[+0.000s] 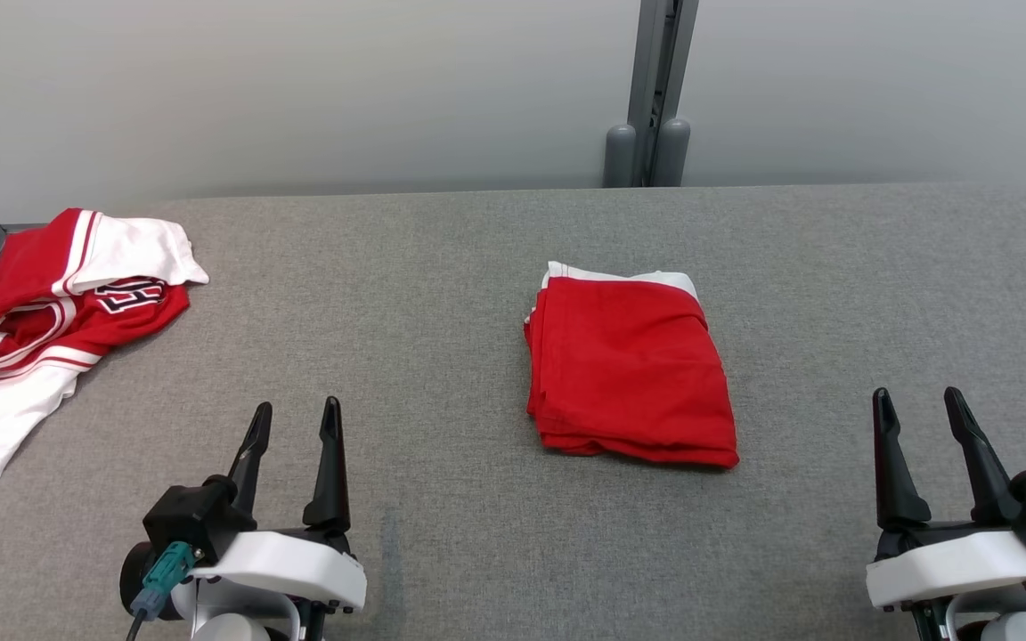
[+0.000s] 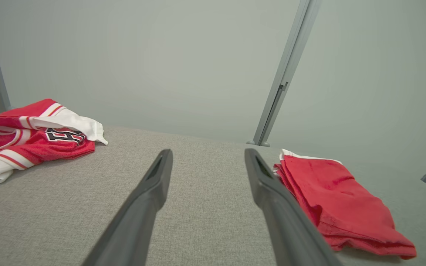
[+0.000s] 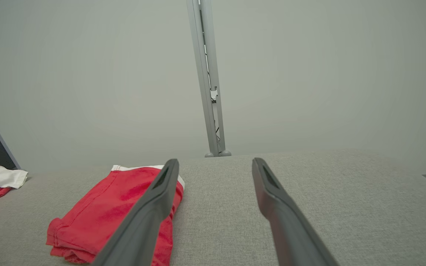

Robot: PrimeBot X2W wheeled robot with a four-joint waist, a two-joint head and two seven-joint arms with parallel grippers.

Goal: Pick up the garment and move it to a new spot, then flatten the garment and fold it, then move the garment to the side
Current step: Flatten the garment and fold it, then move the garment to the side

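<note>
Head view: a grey fabric-covered bench [image 1: 442, 294] stands before a pale wall, with a grey post [image 1: 655, 89] at 12 o'clock.
Garment: the folded red garment [image 1: 633, 374], with a white edge at its far end, lies flat on the bench just right of centre.
Left fingers: the left fingers [image 1: 329, 463] are spread wide with nothing between them, clear of any cloth; the garment is at about 2 o'clock from them.
Right fingers: the right fingers [image 1: 891, 463] are spread wide and hold nothing; the garment is at about 10 o'clock from them.
Jersey: a crumpled red-and-white jersey [image 1: 59, 303] with black lettering lies at the bench's 9 o'clock edge, well apart from the garment.
</note>
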